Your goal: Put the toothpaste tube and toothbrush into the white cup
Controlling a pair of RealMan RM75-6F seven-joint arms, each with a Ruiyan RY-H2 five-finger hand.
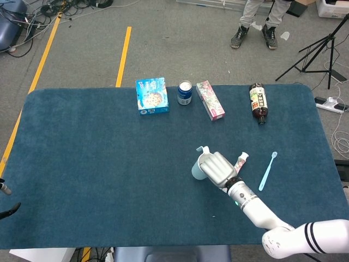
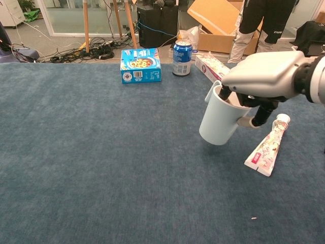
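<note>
Two task items lie unpicked: nearest, the soft pink-patterned toothpaste tube (image 2: 266, 150), best pinched mid-body; beside it, the right hand (image 2: 264, 81) grips the light, rigid white plastic cup (image 2: 221, 121) by its rim, apparently lifted (shadow underneath). Farther right, the slim pale-blue toothbrush (image 1: 267, 171). Left hand barely seen, at the left edge.

Both pictures are bright and sharp. Soft, even light falls from above. The cup (image 2: 219, 122) casts only a faint shadow.
</note>
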